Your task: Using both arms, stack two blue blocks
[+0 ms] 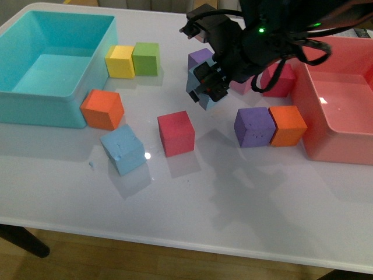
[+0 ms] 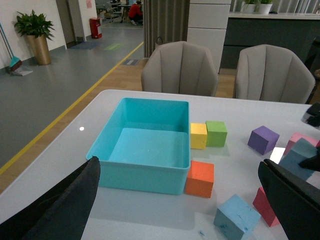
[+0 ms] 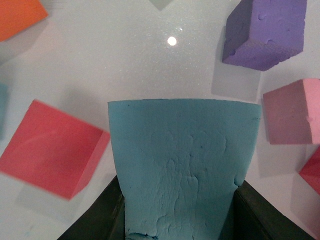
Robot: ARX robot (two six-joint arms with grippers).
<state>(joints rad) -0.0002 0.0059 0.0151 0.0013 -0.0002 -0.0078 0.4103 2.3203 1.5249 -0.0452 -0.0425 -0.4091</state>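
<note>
One blue block [image 1: 194, 84] sits clamped between the jaws of the right gripper [image 1: 207, 88], tilted and seemingly lifted off the tabletop [image 1: 233, 198], over its middle and towards the far edge, just in front of a purple block [image 1: 201, 58]. The right wrist view shows the pitted foam face [image 3: 182, 165] filling the gap between the two dark fingers [image 3: 97, 220]. The second blue block [image 1: 122, 150] rests on the tabletop nearer the front edge and left of the middle, turned at an angle to that edge. An orange block [image 1: 102, 109] lies near it on one side and a red block [image 1: 176, 133] on the other. The left gripper [image 2: 178, 170] is held level, back off the front edge of the tabletop, its fingers [image 2: 65, 210] spread wide with nothing between them. The step in hand looks like the carry: one block is gripped and the stack is not yet made. The next move likely calls for setting the held block down on the tabletop near the middle and letting go. The left gripper is too far away to steady the lower block.
</note>
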